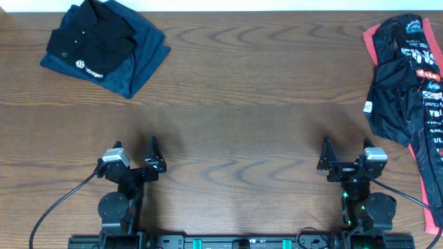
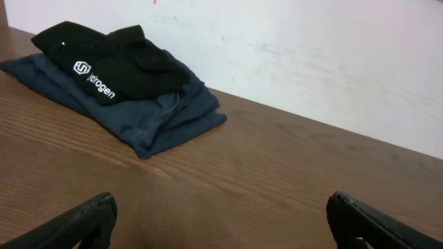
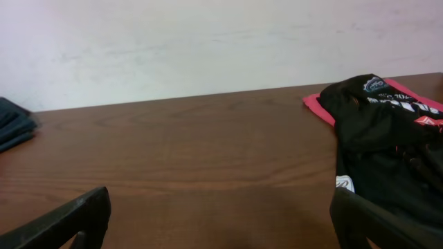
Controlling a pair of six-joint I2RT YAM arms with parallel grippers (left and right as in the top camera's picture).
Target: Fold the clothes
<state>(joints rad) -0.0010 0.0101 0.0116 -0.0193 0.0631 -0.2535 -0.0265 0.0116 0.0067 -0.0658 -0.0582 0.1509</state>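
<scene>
Starting from the right gripper [image 1: 346, 156], its jaws stand wide apart with nothing between them, well above the near edge of the table [image 1: 235, 104]. The left gripper [image 1: 135, 155] is the same, spread wide and empty. Bare wood lies directly ahead of both.

Ahead of the right gripper and off to its outer side lies the black and pink-red garment [image 1: 401, 76], a crumpled heap with white lettering, near but not touching. Far ahead of the left gripper, to its outer side and well apart, the black shirt [image 1: 90, 38] sits on a dark blue garment [image 1: 142, 55]. Both look rumpled, so that pile seems unfinished.

The step in hand, I judge, is fetching the crumpled heap, and the right arm is best placed for it.
- Reach forward and outward, and aim for a single edge or hem rather than the bunched middle (a grab into the bulk would likely lift several layers at once).
- Close on the near edge, which shows plainly in the right wrist view.
- Drag it inward to the bare wood between the two grippers.
- There the left arm can take an opposite corner and help pull it flat before any fold.
</scene>
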